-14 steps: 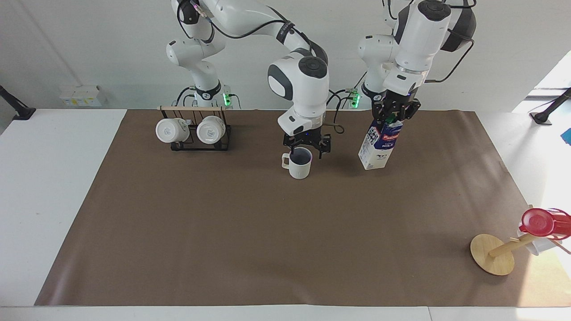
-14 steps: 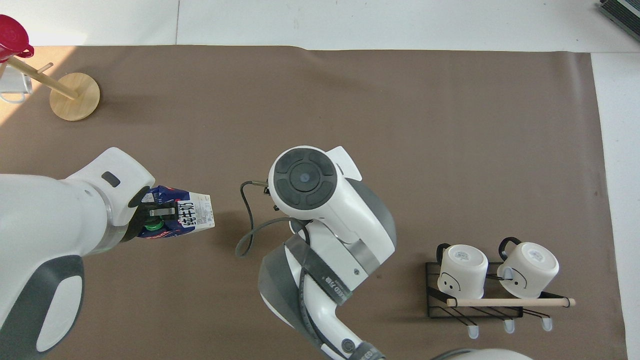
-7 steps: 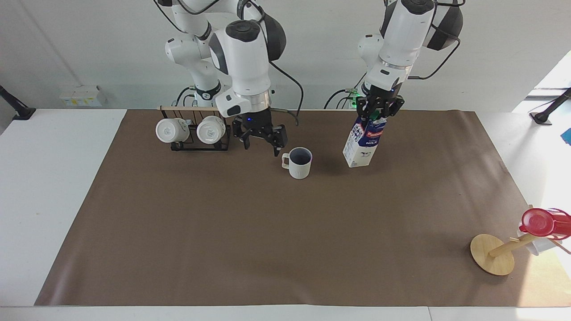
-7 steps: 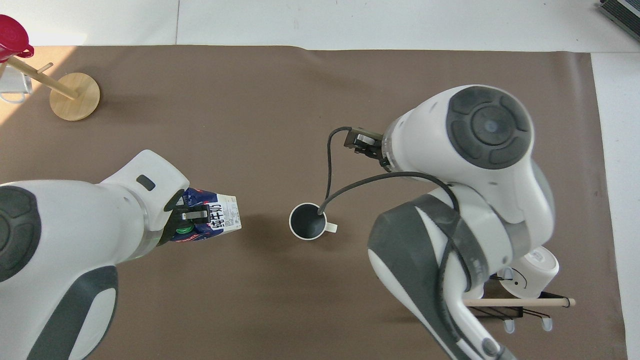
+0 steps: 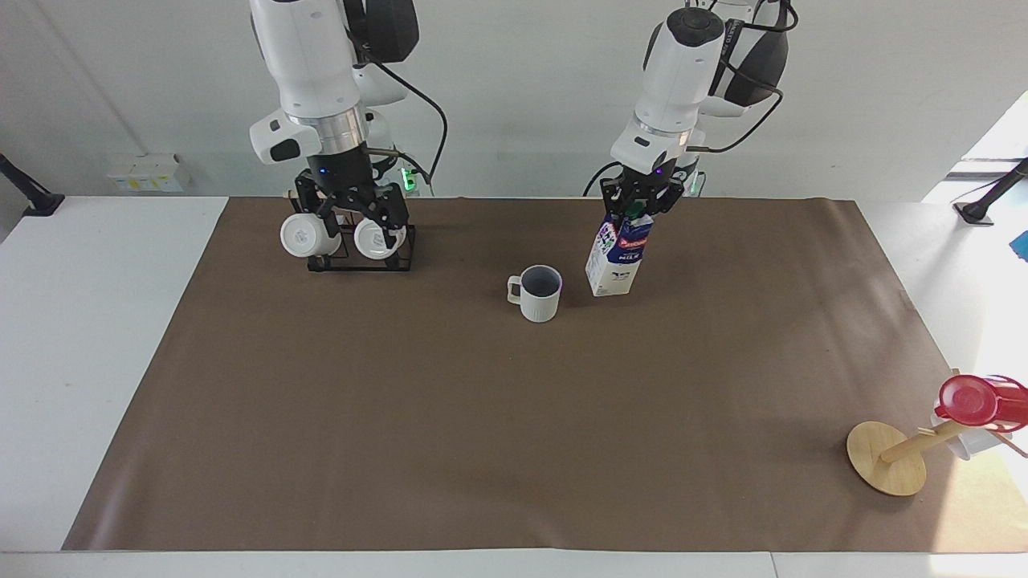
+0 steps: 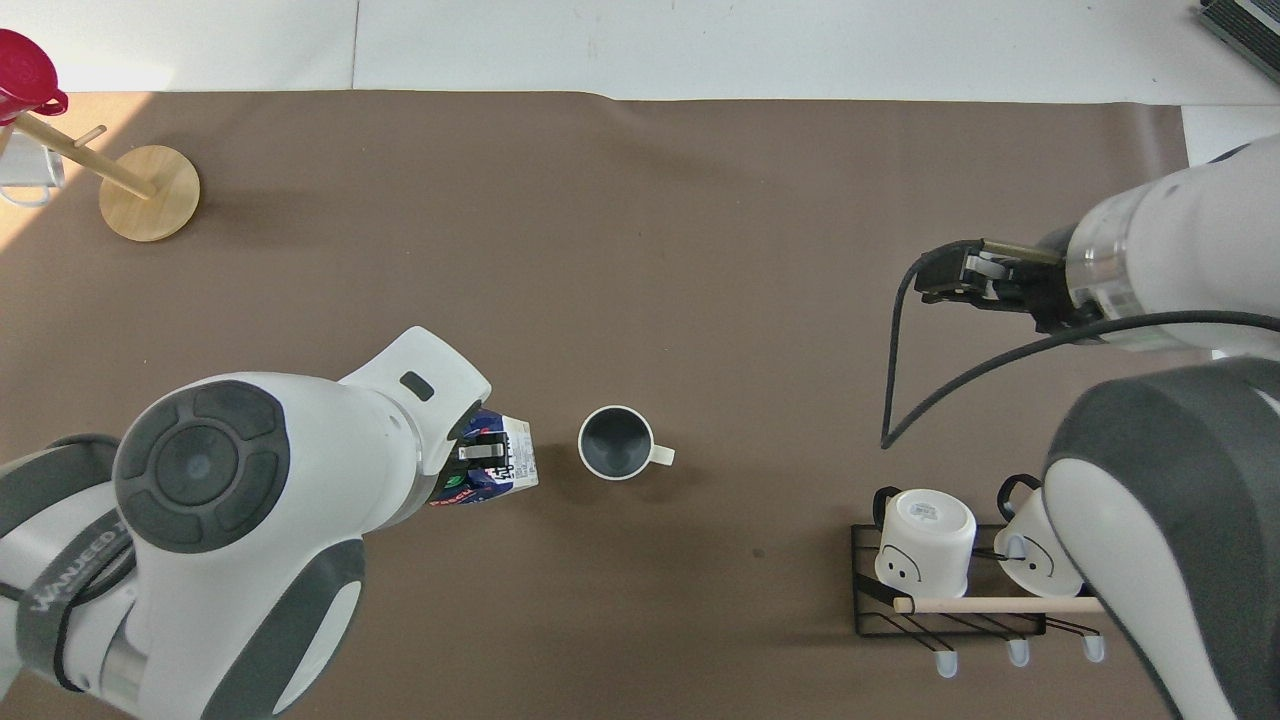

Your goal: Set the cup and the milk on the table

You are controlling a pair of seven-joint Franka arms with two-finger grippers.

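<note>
The cream ribbed cup (image 5: 540,294) stands upright on the brown paper of the table (image 5: 482,417), alone and untouched; the overhead view shows its dark inside (image 6: 615,443). The blue-and-white milk carton (image 5: 617,258) hangs slightly tilted beside the cup, toward the left arm's end. Its base is at the paper or just above it; I cannot tell which. My left gripper (image 5: 638,205) is shut on the carton's top by the green cap, and the carton also shows in the overhead view (image 6: 497,470). My right gripper (image 5: 355,223) is open and empty, raised in front of the mug rack.
A black wire rack (image 5: 361,255) with two white mugs stands near the robots toward the right arm's end, also in the overhead view (image 6: 950,615). A round wooden disc with a peg (image 5: 886,457) and a red mug (image 5: 972,399) sit at the left arm's end, far from the robots.
My right gripper let go of the cup, rose and swung away to in front of the mug rack. My left gripper carried the milk carton closer to the cup and lower.
</note>
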